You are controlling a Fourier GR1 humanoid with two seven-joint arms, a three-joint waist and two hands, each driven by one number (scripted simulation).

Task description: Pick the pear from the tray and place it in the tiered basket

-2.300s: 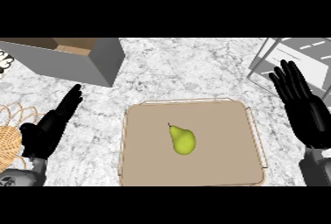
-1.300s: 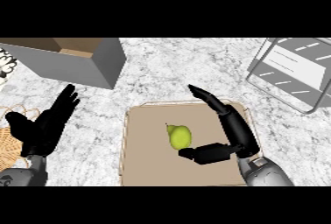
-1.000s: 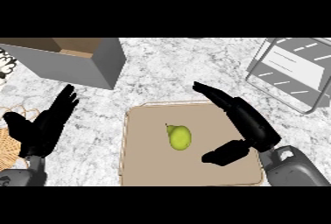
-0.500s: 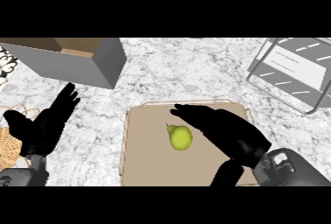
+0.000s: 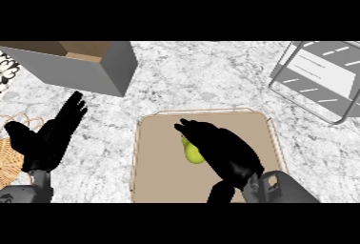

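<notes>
Though beside it a second ago, now spread over the small yellow-green pear [image 5: 191, 155], mid-way on the flat beige tray [image 5: 141, 164]: black right hand [image 5: 225, 150], fingers near-straight, not yet curled round. Closing likely next. Black left hand [image 5: 48, 140] resting open at left.

The right hand [image 5: 225, 152] hides the top and right side of the pear [image 5: 192, 155]; it perhaps touches it, but that cannot be told. The tray [image 5: 156, 164] at its near edge and the wicker basket [image 5: 8, 167] at the counter's left edge are cut off.
</notes>
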